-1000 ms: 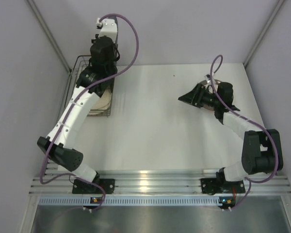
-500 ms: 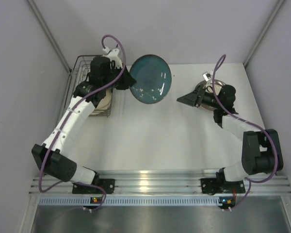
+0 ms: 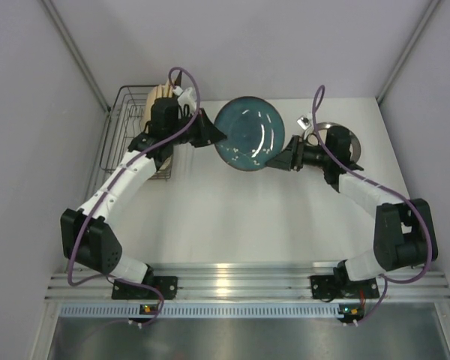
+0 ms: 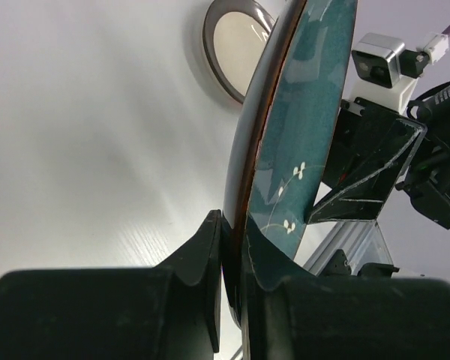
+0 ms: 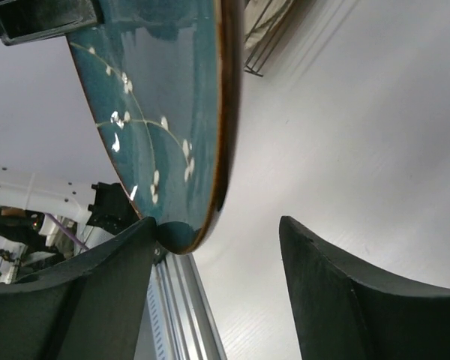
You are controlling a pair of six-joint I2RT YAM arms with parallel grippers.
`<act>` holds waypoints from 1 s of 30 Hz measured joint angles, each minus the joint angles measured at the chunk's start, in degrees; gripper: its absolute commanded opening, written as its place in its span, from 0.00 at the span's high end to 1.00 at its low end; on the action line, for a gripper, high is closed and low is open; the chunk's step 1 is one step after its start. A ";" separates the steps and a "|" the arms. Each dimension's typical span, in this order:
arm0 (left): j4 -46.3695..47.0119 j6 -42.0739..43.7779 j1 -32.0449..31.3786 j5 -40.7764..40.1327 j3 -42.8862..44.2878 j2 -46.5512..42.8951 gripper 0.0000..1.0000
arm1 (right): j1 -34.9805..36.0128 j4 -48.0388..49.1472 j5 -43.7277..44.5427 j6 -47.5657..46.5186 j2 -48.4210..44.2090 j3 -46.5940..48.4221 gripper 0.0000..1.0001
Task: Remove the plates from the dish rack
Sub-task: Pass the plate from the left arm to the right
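Note:
My left gripper (image 3: 214, 135) is shut on the rim of a round teal plate (image 3: 249, 135) with small white flowers, and holds it in the air face up over the table's back middle. In the left wrist view both fingers (image 4: 202, 262) pinch the plate (image 4: 300, 135). My right gripper (image 3: 283, 159) stands open at the plate's opposite rim. In the right wrist view that rim (image 5: 172, 90) sits between the spread jaws (image 5: 216, 225), against the left finger (image 5: 97, 300). The dish rack (image 3: 120, 127) stands at the back left with tan plates (image 3: 159, 101) upright in it.
A silver plate (image 3: 322, 129) lies flat on the table at the back right, partly under my right arm, and shows again in the left wrist view (image 4: 236, 45). Grey walls close in the table on three sides. The rack's corner (image 5: 266, 37) shows behind the teal plate.
My left arm lifted the teal plate out of the rack and swung it right. My right gripper moved left until its open jaws straddled the plate's rim.

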 measured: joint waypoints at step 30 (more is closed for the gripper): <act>14.53 -4.74 0.31 2.80 -11.91 0.28 0.43 | 1.33 -0.11 2.05 8.46 4.52 1.29 1.00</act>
